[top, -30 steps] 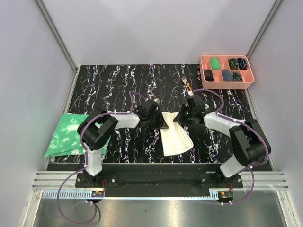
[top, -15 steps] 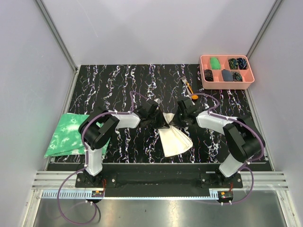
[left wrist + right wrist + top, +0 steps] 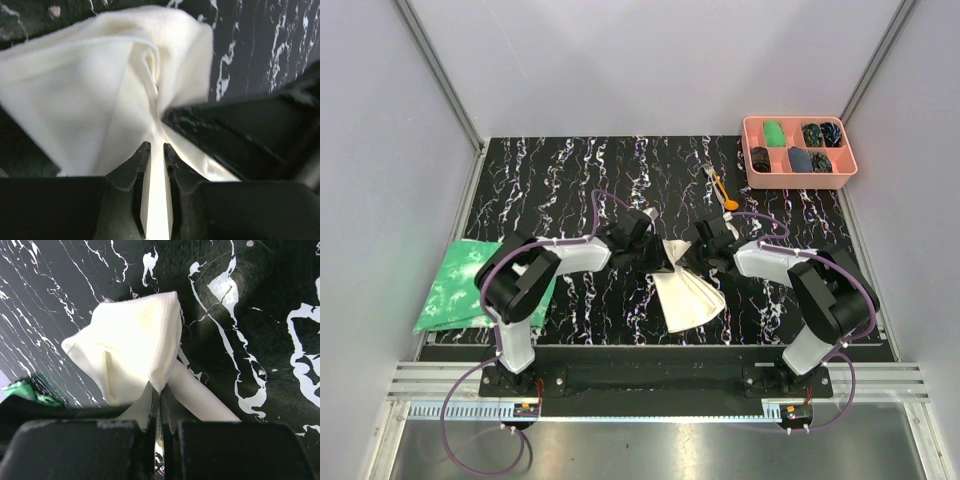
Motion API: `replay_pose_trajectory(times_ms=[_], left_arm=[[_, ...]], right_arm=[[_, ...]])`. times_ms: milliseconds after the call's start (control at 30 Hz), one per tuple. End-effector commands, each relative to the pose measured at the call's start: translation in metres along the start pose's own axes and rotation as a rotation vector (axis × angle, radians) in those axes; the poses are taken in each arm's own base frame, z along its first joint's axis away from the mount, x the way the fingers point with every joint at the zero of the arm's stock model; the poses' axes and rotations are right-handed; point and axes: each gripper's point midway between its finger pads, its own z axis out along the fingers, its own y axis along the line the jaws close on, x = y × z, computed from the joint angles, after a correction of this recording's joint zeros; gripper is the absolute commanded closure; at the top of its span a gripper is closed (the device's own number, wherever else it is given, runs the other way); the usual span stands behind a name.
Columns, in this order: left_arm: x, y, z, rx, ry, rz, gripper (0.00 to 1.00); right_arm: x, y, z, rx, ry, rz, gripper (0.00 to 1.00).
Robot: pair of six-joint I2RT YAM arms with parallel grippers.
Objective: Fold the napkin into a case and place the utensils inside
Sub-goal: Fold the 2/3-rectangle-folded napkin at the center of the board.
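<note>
Left arm (image 3: 572, 256) and right arm (image 3: 767, 262) are being shown with pale grey links and bulky black joint housings. Purple cables (image 3: 443, 425) are being looped off each base. Left tool (image 3: 156, 148) is being seen matte black, moulded.

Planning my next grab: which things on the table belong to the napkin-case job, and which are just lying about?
Part of the job:
napkin
fork
spoon

Just lying about:
pink tray with small items in its compartments
green cloth
</note>
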Motion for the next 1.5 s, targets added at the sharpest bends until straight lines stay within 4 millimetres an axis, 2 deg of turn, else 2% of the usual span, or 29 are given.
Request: replay_pose_trajectory(times_ms=[0, 100, 233, 333, 533, 833, 900, 1100, 1300, 1400, 1467], left_arm=[[-0.015, -0.009, -0.040, -0.012, -0.075, 0.078, 0.81], [-0.018, 0.006, -0.049, -0.061, -0.093, 0.070, 0.82], [-0.013, 0.029, -0.036, -0.084, -0.066, 0.036, 0.88], [-0.010, 0.033, -0.025, -0.086, -0.040, 0.033, 0.91], [-0.012, 0.032, -0.013, -0.068, -0.031, 0.021, 0.95], [-0.008, 0.032, -0.012, -0.051, -0.024, 0.027, 0.98], [-0.008, 0.031, -0.012, -0.045, -0.022, 0.033, 0.98], [-0.009, 0.026, -0.021, -0.036, -0.030, 0.060, 0.99], [-0.011, 0.018, -0.030, -0.014, -0.039, 0.077, 1.00], [-0.013, 0.014, -0.031, -0.006, -0.045, 0.080, 1.00], [-0.014, 0.013, -0.031, -0.002, -0.045, 0.078, 1.00]], right_arm=[[-0.006, 0.006, -0.005, -0.016, -0.054, 0.010, 1.00], [-0.007, 0.007, -0.006, -0.020, -0.059, -0.007, 1.00], [-0.010, 0.014, -0.010, -0.040, -0.065, -0.041, 1.00], [-0.012, 0.019, -0.013, -0.053, -0.073, -0.065, 1.00], [-0.004, 0.032, -0.017, -0.068, -0.056, -0.114, 0.95], [0.011, 0.050, -0.018, -0.062, -0.027, -0.091, 0.91], [0.013, 0.051, -0.015, -0.049, -0.018, -0.095, 0.89], [0.015, 0.035, -0.002, 0.008, -0.028, -0.147, 0.83], [0.001, 0.038, -0.012, 0.031, -0.088, -0.308, 0.76], [0.006, 0.032, -0.015, 0.030, -0.079, -0.280, 0.75], [0.012, 0.037, -0.015, -0.005, -0.057, -0.253, 0.73]])
